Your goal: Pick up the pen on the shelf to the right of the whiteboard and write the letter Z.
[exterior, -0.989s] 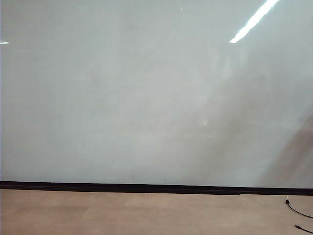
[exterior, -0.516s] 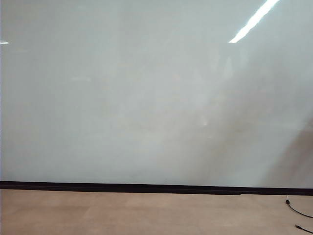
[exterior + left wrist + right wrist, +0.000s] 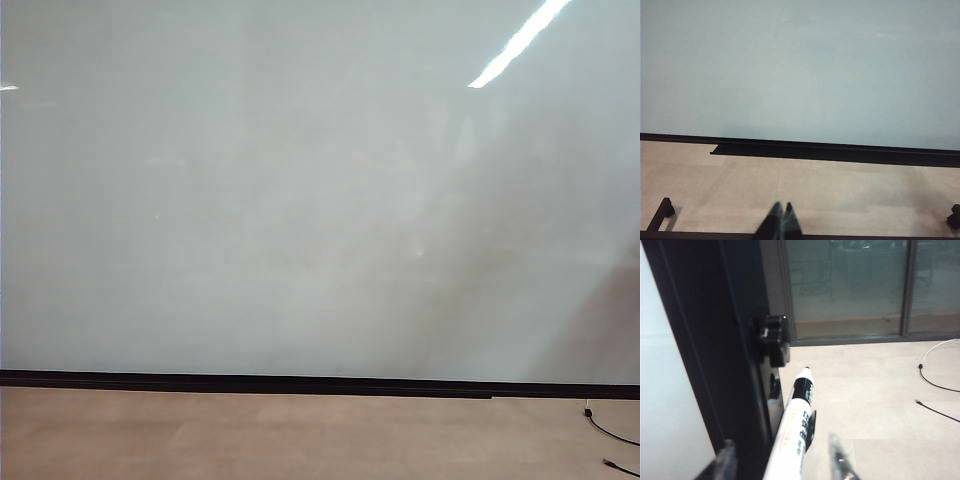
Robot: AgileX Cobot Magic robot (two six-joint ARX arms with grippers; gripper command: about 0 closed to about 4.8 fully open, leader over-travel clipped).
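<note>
1. Right wrist view: right claw [image 3: 785, 460] at black frame [image 3: 715, 340] on whiteboard's right edge, fingers [image 3: 840, 462] either side of the pen [image 3: 796, 427]. Gap visible between far finger and barrel, so not clamped yet; half-open, mid-squeeze by the look of it.
2. Pen: white barrel w/ dark band and small tip, standing tilted along the frame, just below a black knob [image 3: 774, 337]. Shelf under it not clearly visible.
3. Left wrist view: left claw [image 3: 779, 224] parked low over tan floor [image 3: 840, 195], tips pressed together, nothing held. Faces the whiteboard [image 3: 800, 65] and its black lower strip [image 3: 830, 150].
4. Exterior view: whiteboard [image 3: 300, 200] blank, no letter Z yet. Neither arm nor claw in shot. Black cable [image 3: 610, 430] on floor at lower right.
5. Risks: 
 - off-centre squeeze, since pen sits nearer one finger; could tip or roll barrel against frame and drop it.
 - grip too near the tip end; poor leverage for writing, wobbly strokes.
 - knob and frame close by; lifting straight could snag pen or finger.
 - cap status unclear; if tip covered, no ink on board.
6. Vs earlier exterior frames: no change at all, same blank board, same cable, same ceiling-light glare. No earlier wrist frames to compare.
</note>
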